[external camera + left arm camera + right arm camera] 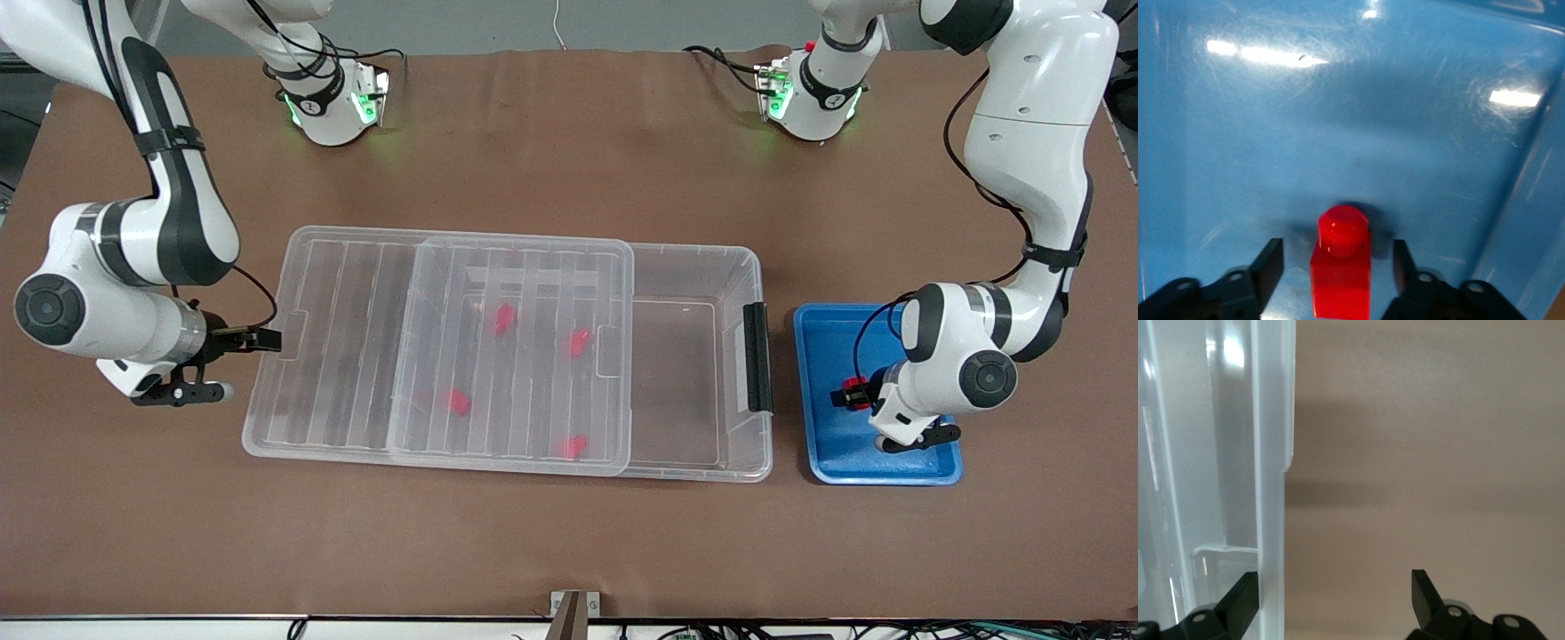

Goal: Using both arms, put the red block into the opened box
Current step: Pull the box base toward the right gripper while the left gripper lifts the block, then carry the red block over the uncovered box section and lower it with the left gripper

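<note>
One red block [1341, 270] in the blue tray [827, 444], four in the box [693, 267]; left gripper [1338, 267] jaws straddle it with gaps, right gripper [1335, 587] jaws spread across the lid [1269, 487] edge

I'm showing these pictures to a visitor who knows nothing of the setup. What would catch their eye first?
Probably the big clear opened box mid-table, its ribbed lid slid toward the right arm's end, with red blocks showing through it. Next, the blue tray by the box's latch end, where the left gripper straddles a red block.
</note>
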Controlling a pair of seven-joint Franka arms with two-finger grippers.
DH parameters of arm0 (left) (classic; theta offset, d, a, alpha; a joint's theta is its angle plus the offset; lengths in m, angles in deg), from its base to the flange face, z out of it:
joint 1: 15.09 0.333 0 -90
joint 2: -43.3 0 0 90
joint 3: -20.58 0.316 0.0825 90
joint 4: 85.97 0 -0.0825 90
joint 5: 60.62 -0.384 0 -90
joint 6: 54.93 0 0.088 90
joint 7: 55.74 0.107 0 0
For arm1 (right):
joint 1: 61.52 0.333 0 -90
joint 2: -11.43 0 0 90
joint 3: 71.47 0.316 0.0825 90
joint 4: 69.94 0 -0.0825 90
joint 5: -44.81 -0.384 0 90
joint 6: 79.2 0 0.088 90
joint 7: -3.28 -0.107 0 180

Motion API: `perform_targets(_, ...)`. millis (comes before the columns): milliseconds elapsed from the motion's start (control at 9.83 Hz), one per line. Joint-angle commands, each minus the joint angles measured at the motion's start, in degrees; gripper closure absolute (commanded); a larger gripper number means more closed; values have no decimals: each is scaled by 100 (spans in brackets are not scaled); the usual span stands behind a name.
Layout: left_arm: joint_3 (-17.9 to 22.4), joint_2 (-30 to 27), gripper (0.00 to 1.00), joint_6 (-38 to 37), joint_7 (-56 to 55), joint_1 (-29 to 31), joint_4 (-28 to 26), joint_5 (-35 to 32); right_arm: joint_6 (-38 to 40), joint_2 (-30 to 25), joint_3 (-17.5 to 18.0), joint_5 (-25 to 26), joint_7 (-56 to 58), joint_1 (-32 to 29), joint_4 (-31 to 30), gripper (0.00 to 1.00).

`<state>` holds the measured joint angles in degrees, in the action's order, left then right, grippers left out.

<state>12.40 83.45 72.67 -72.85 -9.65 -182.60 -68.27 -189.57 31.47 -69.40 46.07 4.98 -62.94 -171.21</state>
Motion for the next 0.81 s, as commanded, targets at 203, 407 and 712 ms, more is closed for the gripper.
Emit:
perform_targets(203,-175,-504,100,21,6,45,-5,-87,524,-192,30,93,-352,27,518,0)
perform_targets(407,-578,-1138,100,-872,-11,36,458,-87,543,-839,39,102,-776,44,608,0)
perform_targets(712,-932,-1175,100,-2536,-396,-629,1743,-61,1451,-1702,-275,6,-863,-61,1011,0)
